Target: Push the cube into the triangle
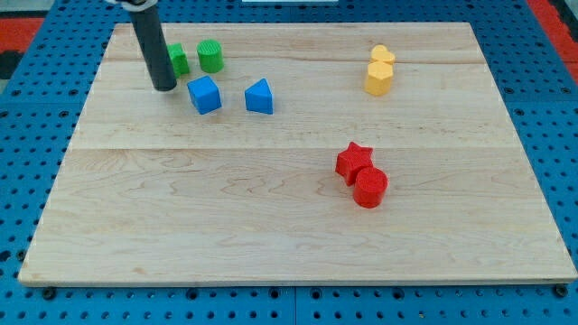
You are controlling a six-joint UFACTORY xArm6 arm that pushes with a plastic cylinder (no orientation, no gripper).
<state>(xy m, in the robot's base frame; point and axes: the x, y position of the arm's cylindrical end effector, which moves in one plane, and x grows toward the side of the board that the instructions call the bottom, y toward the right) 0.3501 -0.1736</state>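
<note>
Pale wooden counter on blue pegboard. Nearest me lie a red cylinder touching a red star. Farther up, the blue cube sits beside the blue triangle, apart. My tip stands just left of the cube; there is no pincer. Beyond: green blocks, yellow blocks.

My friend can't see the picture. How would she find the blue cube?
Start at the wooden board and go to its top left part, where my tip rests. Two blue blocks sit just to the right of it. The blue cube is the boxy one nearer my tip; the blue triangle is beyond it.
</note>
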